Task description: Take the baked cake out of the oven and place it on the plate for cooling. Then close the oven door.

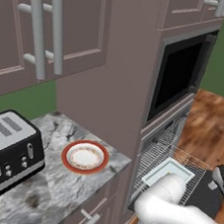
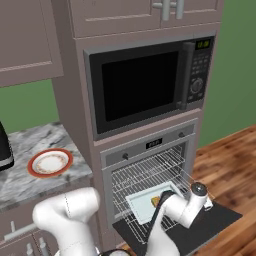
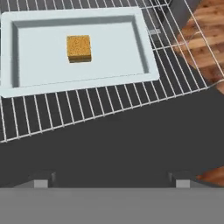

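Note:
The baked cake [image 3: 78,48], a small golden-brown square, sits in a pale baking tray [image 3: 78,48] on the pulled-out wire rack [image 3: 87,113] of the oven [image 2: 150,146]. The oven door [image 2: 212,220] hangs open and lies flat below the rack. My gripper [image 3: 111,180] hovers over the door in front of the rack, short of the cake, open with nothing between its fingers. In the right base view the cake [image 2: 155,201] peeks out beside my arm. The plate [image 1: 84,157], white with an orange-red rim, lies on the marble counter left of the oven.
A black-windowed microwave [image 2: 145,85] sits above the oven. A black and silver toaster [image 1: 6,156] stands on the counter [image 1: 49,191] left of the plate. Cabinets with bar handles [image 1: 43,36] hang overhead. Wood floor [image 2: 230,160] lies to the right.

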Motion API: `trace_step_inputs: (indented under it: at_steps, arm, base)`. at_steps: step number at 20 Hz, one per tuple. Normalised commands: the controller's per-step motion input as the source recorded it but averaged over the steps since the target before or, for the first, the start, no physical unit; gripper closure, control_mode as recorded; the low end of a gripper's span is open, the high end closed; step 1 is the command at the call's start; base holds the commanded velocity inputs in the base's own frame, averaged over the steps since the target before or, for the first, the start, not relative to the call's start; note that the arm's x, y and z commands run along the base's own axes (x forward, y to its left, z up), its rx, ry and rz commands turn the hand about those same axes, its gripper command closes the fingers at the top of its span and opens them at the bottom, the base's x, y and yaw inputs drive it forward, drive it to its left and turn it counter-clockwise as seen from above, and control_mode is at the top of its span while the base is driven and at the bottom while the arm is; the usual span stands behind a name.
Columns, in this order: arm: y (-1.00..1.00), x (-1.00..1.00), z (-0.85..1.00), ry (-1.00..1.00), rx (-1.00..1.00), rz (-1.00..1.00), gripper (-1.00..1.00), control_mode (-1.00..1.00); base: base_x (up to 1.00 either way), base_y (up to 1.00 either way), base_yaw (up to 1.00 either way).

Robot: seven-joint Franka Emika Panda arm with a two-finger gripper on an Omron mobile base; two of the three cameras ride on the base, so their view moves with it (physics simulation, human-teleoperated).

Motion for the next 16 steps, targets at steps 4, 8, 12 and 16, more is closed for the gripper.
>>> trace_step_inputs:
  at_steps: [4, 8, 12, 16]
  arm:
    - [0.46, 0.0, 0.35, 0.31, -0.01, 0.0, -1.0, -1.0]
    - [0.42, -0.01, 0.35, 0.16, 0.0, 0.0, -1.0, -1.0]
    - [0.22, 0.0, 0.52, 0.1, 0.06, 0.06, -1.0, -1.0]
    - [0.32, 0.0, 0.49, 0.02, 0.03, 0.08, -1.0, -1.0]
  base:
    - [0.0, 0.0, 0.0]
    - [0.0, 0.0, 0.0]
    - [0.0, 0.0, 0.0]
    - [0.0, 0.0, 0.0]
